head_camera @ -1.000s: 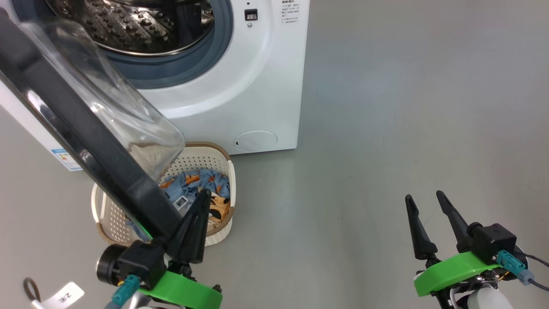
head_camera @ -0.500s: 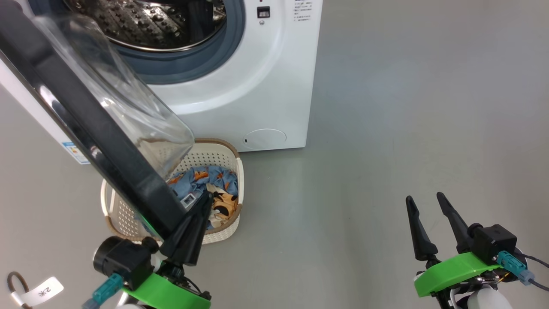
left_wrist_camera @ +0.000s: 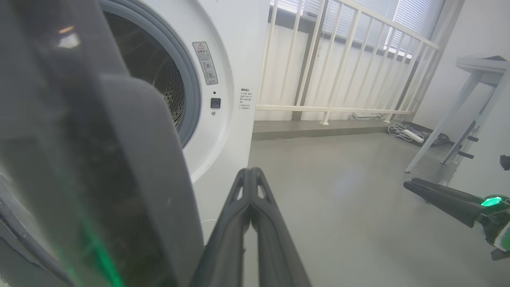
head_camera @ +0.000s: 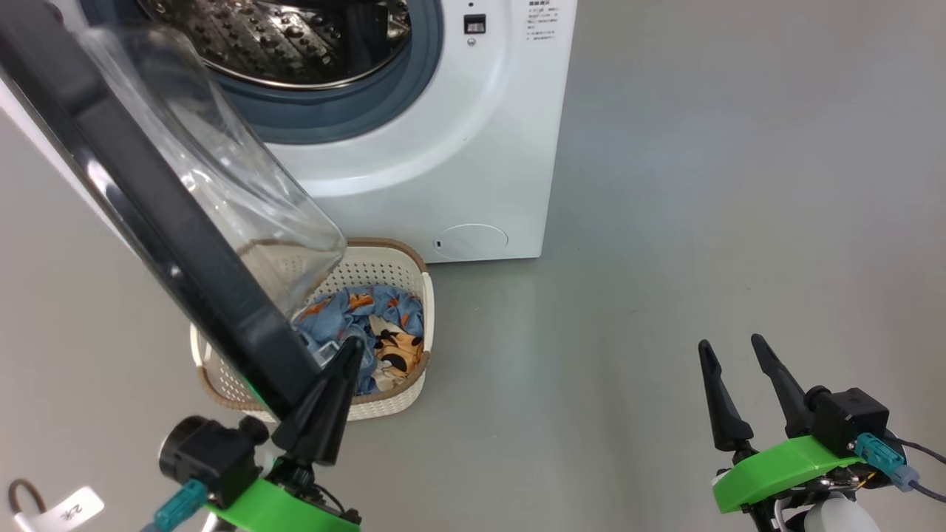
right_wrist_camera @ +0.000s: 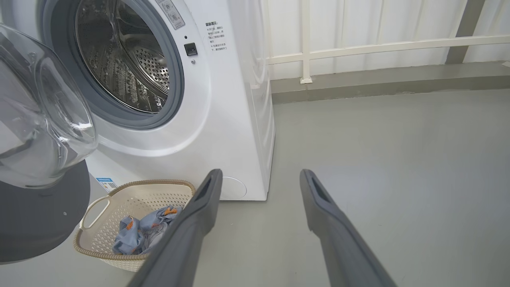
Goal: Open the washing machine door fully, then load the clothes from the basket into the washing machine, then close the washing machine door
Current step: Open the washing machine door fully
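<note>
The white washing machine stands at the top with its steel drum exposed. Its door hangs partly open, the black rim slanting down over the basket and the glass bowl facing the drum. Light blue printed clothes lie in the cream basket. My left gripper is shut with nothing in it, its fingers close beside the door's lower edge on the inner side. Over the bare floor at lower right my right gripper is open. The right wrist view shows the basket, clothes and drum.
Grey floor stretches to the right of the machine. A looped tag lies at the lower left. A white railing, a power strip and pale table legs stand behind and right of the machine.
The whole head view has shifted right, so the camera moved. Measured against the basket, the door's lower edge and my left gripper have gone slightly left, uncovering more clothes. The right gripper has drifted slightly left with the camera.
</note>
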